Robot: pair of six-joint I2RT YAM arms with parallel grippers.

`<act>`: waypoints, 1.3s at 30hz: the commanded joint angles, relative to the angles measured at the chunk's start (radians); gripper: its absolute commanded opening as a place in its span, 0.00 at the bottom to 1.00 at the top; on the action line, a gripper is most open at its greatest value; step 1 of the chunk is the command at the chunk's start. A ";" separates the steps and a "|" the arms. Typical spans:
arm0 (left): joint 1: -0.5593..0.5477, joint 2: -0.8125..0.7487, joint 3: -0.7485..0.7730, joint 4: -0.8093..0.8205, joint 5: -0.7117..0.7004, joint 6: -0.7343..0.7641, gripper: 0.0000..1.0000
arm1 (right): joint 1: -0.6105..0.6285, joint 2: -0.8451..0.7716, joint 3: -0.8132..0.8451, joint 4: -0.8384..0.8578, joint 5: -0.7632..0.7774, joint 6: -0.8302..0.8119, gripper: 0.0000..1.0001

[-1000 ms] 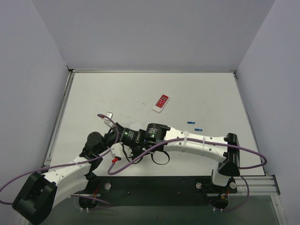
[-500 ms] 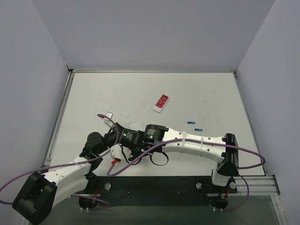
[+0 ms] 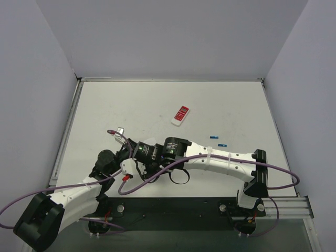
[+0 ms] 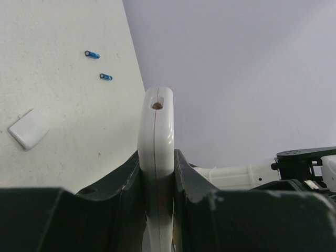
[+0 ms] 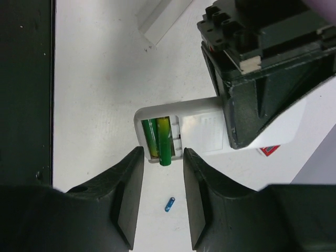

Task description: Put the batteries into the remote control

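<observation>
My left gripper (image 4: 156, 160) is shut on the white remote control (image 4: 156, 126), which it holds edge-on above the table. From the right wrist, the remote control (image 5: 202, 128) shows its open back. Two green batteries (image 5: 163, 137) lie in the compartment, and the end of one sticks out past the remote's edge. My right gripper (image 5: 161, 156) is open, with a finger on each side of that end and not touching it. Blue batteries (image 3: 213, 137) (image 3: 222, 144) lie on the table on the right. One blue battery (image 5: 169, 203) shows between the right fingers.
A red and white remote (image 3: 180, 114) lies at the middle of the table. A small white cover (image 4: 29, 128) lies flat on the table, left of the held remote. Both wrists cross at the near left (image 3: 137, 152). Grey walls close in the table.
The right gripper's jaws have parted over the remote's compartment. Both wrists have shifted slightly at the near left. Nothing on the table has moved.
</observation>
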 commanded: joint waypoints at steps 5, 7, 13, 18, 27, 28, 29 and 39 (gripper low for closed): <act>-0.001 -0.061 -0.032 0.040 -0.108 -0.014 0.00 | -0.005 -0.171 -0.059 0.161 0.039 0.199 0.33; -0.001 -0.099 -0.038 0.008 -0.145 -0.008 0.00 | -0.017 -0.227 -0.104 0.232 0.071 0.314 0.33; 0.000 -0.207 -0.049 -0.101 -0.243 0.014 0.00 | -0.057 -0.281 -0.228 0.393 0.183 0.672 0.51; 0.002 -0.251 -0.044 -0.166 -0.283 0.012 0.00 | -0.060 -0.241 -0.233 0.403 0.229 0.836 0.54; 0.002 -0.247 -0.029 -0.167 -0.277 0.008 0.00 | -0.180 -0.276 -0.349 0.481 0.130 1.005 0.24; 0.002 -0.247 -0.027 -0.167 -0.277 0.008 0.00 | -0.189 -0.284 -0.362 0.504 0.094 1.016 0.22; 0.002 -0.247 -0.026 -0.164 -0.276 0.008 0.00 | -0.194 -0.287 -0.381 0.513 0.076 1.020 0.22; 0.002 -0.224 -0.019 -0.140 -0.260 0.009 0.00 | -0.232 -0.314 -0.438 0.562 -0.003 1.051 0.15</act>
